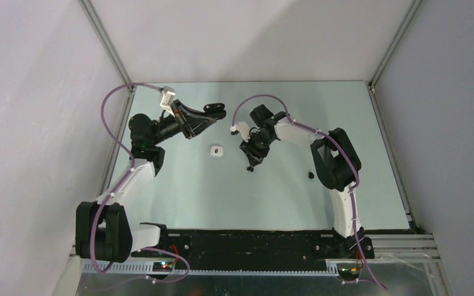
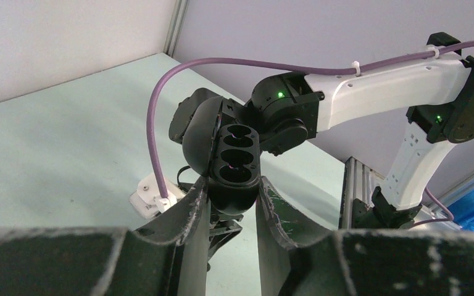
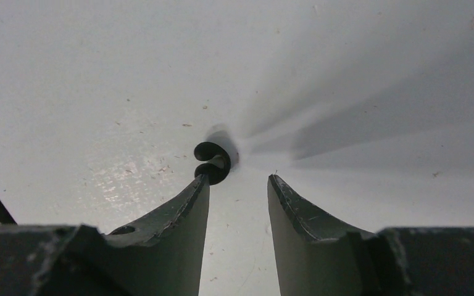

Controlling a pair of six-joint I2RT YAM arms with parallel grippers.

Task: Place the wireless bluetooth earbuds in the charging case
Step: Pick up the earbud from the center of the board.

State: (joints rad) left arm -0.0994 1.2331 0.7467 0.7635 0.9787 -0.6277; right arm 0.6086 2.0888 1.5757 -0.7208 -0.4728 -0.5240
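Left gripper point(image 2: 231, 182), foreground of the left wrist view: both scuffed fingers clenched on the lower end of the black case point(image 2: 237, 154), which is carried clear of the table point(image 2: 55, 135). The lid point(image 2: 199, 126) is swung open to one side, and the sockets point(image 2: 239, 137) face back toward the wrist camera. They look empty. Holding the case aloft with its mouth exposed probably presents it as a steady receptacle for the other arm, which is visible behind it. Right gripper point(image 3: 238, 180), foreground of the right wrist view: released, fingers apart and pointing down at the table, nothing between them. A black bud point(image 3: 213, 161) lies on the surface just beyond the tip of the finger on the left of that view. It is touching or nearly touching that tip and sits off the centre line of the gap rather than inside it. The pose suggests an approach to a pick, and a sideways correction seems needed before closing, since a bud this small and rounded could be nudged away by the fingertip. Farther out, in the top view, a second bud point(image 1: 310, 175), also black, rests on the table beside the right arm's elbow, well apart from the case. A small white item point(image 1: 216, 150) lies between the two grippers, and at this size it cannot be told whether it is a case or buds. No bud is seated, so the task appears to be at an early stage.
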